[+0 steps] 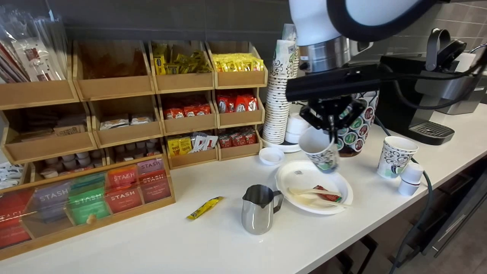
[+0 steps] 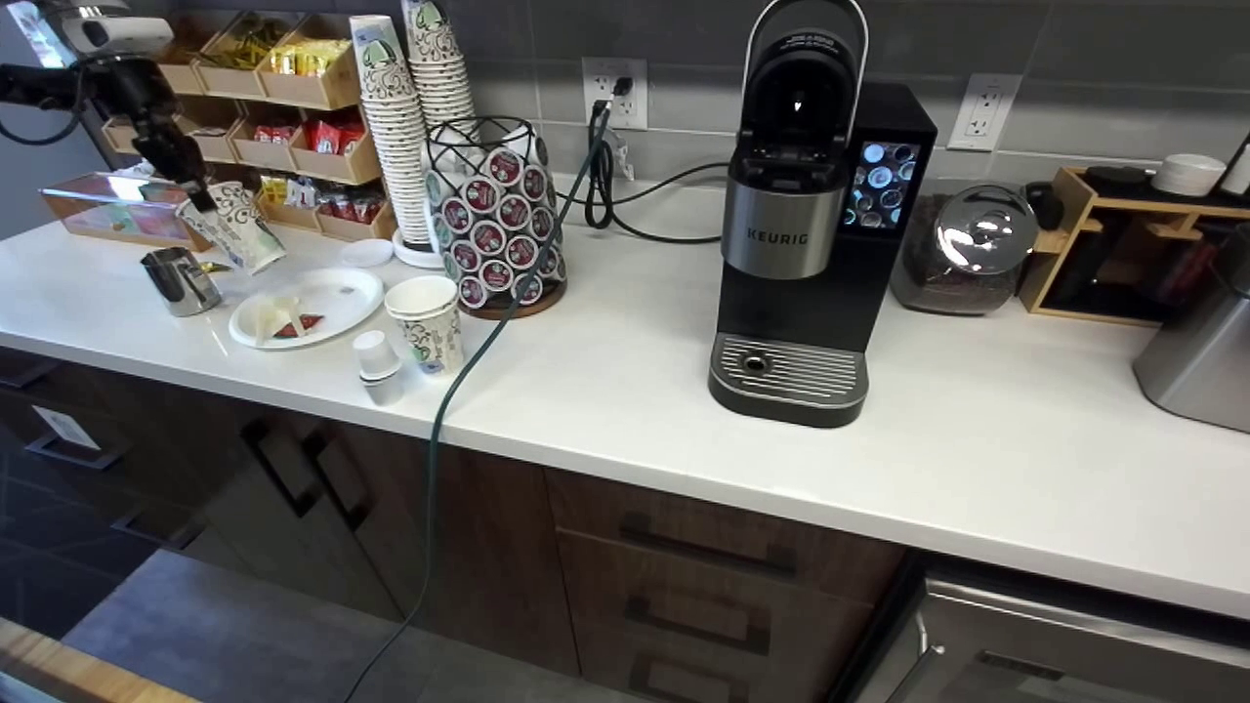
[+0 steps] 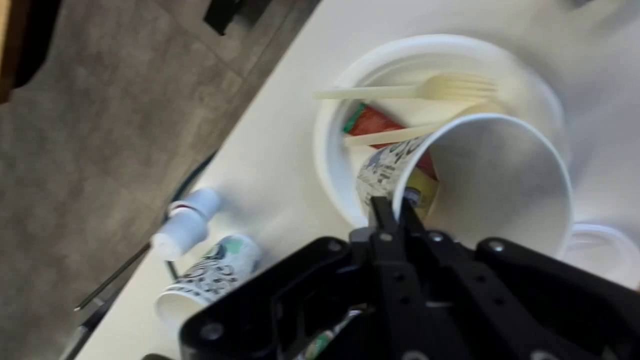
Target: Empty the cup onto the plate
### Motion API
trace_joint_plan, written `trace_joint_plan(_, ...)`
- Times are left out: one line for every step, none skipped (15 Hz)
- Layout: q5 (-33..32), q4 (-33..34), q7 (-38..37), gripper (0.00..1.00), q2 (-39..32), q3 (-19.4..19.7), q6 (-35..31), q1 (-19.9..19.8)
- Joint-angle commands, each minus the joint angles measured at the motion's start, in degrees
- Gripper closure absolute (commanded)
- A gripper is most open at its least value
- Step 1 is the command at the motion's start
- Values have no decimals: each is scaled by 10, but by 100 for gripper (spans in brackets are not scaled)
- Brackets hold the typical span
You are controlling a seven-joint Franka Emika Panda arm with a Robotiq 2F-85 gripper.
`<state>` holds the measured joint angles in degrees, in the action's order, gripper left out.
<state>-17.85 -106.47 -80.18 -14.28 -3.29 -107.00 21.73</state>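
Observation:
My gripper [image 1: 332,134] is shut on the rim of the white paper cup [image 1: 322,158] with the dark printed pattern. It holds the cup tilted above the round white plate [image 1: 286,183], near the plate's edge, in both exterior views. In the wrist view one fingertip of the gripper [image 3: 395,212] is inside the cup [image 3: 505,195] and one outside. A red and yellow packet [image 3: 422,192] lies inside the cup. On the plate [image 3: 327,145] are a pale fork [image 3: 440,89], another pale utensil and a red packet [image 3: 372,122]. The cup's bottom is partly hidden.
A steel pitcher [image 1: 258,215] stands close beside the plate. Nested patterned cups [image 1: 395,158] and small white cups [image 1: 410,180] stand near the counter edge. A tall cup stack [image 1: 276,114], a pod rack [image 2: 503,229] and a small white dish [image 1: 271,156] stand behind. A yellow packet [image 1: 205,207] lies left.

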Motion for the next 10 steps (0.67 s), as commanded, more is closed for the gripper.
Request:
trace_joint_plan(-50, -119, -61, 99, 116, -22, 103, -7)
trace_joint_plan(-55, -115, -77, 99, 119, -30, 147, -11)
trace_joint_plan(-59, -94, -80, 99, 105, -40, 196, -16)
trace_joint_plan(-42, -80, -55, 96, 89, -45, 151, -29)
trace_joint_plan(-45, -83, -62, 96, 99, -51, 180, -30)
trace_joint_plan(-46, -83, -65, 96, 104, -54, 192, -30)
trace_joint_plan(-47, -84, -66, 99, 104, -55, 194, -30)
trace_joint_plan(-80, -57, -72, 99, 77, -63, 230, -22)
trace_joint_plan(-109, -31, -75, 99, 53, -71, 258, -18)
trace_joint_plan(-133, -2, -77, 99, 25, -78, 284, -14)
